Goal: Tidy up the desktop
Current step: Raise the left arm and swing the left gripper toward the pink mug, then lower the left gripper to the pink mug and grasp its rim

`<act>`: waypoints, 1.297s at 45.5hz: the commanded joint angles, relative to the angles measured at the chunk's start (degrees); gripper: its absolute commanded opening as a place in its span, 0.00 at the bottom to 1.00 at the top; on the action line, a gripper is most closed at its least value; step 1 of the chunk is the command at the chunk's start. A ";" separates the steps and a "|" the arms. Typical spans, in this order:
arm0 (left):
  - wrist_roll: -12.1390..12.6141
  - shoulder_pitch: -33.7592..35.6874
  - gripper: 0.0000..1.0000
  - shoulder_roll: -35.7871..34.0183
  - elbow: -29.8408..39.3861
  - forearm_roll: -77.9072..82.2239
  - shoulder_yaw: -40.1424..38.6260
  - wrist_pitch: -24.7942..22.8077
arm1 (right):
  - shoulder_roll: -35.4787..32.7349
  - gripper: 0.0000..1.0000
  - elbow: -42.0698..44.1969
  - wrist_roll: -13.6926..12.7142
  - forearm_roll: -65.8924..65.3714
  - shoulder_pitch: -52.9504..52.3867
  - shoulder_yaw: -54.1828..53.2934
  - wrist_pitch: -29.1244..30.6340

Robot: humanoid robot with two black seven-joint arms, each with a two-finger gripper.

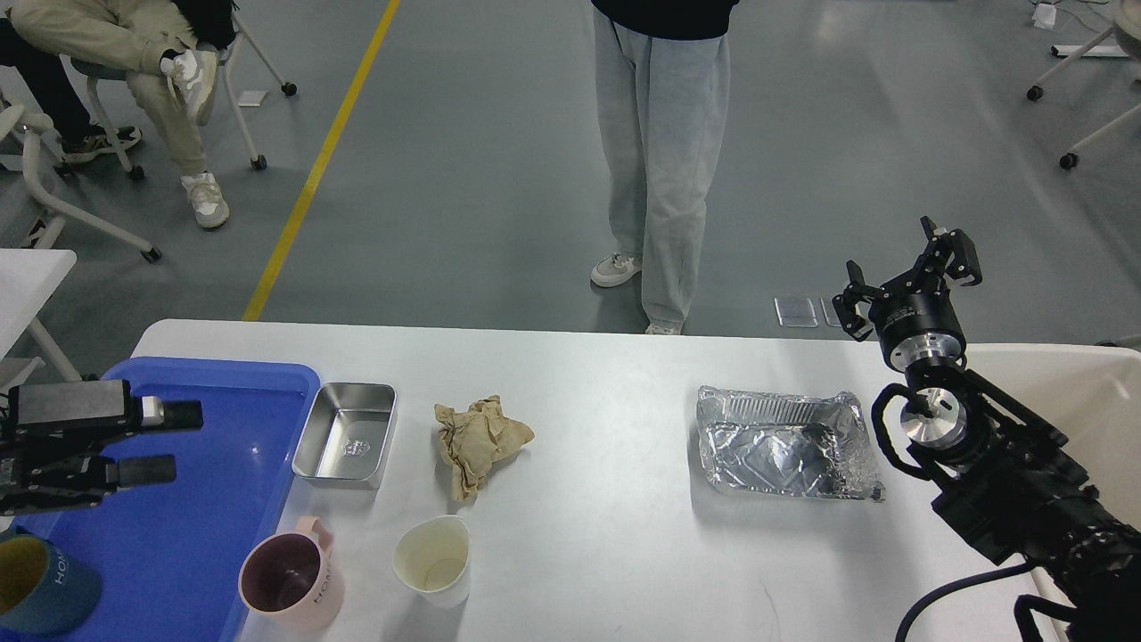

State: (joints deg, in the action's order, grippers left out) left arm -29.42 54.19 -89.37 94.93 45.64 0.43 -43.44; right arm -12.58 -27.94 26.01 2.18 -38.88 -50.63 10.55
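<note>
The white desktop (606, 553) fills the lower view. On it lie a steel tray (346, 435), a crumpled brown paper (477, 439), a white paper cup (434, 560), a pink mug (290, 584) and a crumpled foil tray (784, 443). My left gripper (165, 443) hovers over the blue plastic tray (205, 499) at the left, fingers apart and empty. My right gripper (905, 267) is raised beyond the desktop's far right edge, fingers spread and empty.
A teal mug (40, 584) sits in the blue tray's near corner. An off-white bin (1087, 392) stands at the right behind my right arm. A person (664, 160) stands just past the far edge. Another sits at the far left.
</note>
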 commanded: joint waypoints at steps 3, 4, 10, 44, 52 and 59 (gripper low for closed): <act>1.73 -0.49 0.97 -2.82 0.16 0.68 0.00 -3.05 | 0.01 1.00 0.00 0.01 -0.07 0.03 -0.09 0.17; 2.25 -0.49 0.97 -2.83 0.16 0.76 0.00 -3.05 | 0.01 1.00 0.00 0.01 -0.15 0.03 -0.09 0.17; 6.91 -0.49 0.97 -3.18 0.08 0.77 0.00 -2.96 | 0.01 1.00 0.00 0.01 -0.16 0.12 -0.09 0.44; 13.95 -1.63 0.96 -0.19 -0.63 6.56 0.09 7.84 | 0.01 1.00 0.17 0.01 -0.16 0.03 -0.09 0.35; 13.60 -2.77 0.96 2.62 -0.80 8.32 0.88 12.41 | 0.01 1.00 0.08 -0.08 -0.16 0.12 0.00 0.26; 13.60 -2.86 0.96 4.99 -2.47 8.32 3.25 14.00 | 0.01 1.00 0.08 -0.08 -0.16 0.03 0.00 0.09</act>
State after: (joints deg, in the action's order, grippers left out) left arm -15.78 51.43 -86.01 93.65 53.94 1.96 -30.46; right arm -12.57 -27.86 26.00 2.03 -38.76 -50.65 10.74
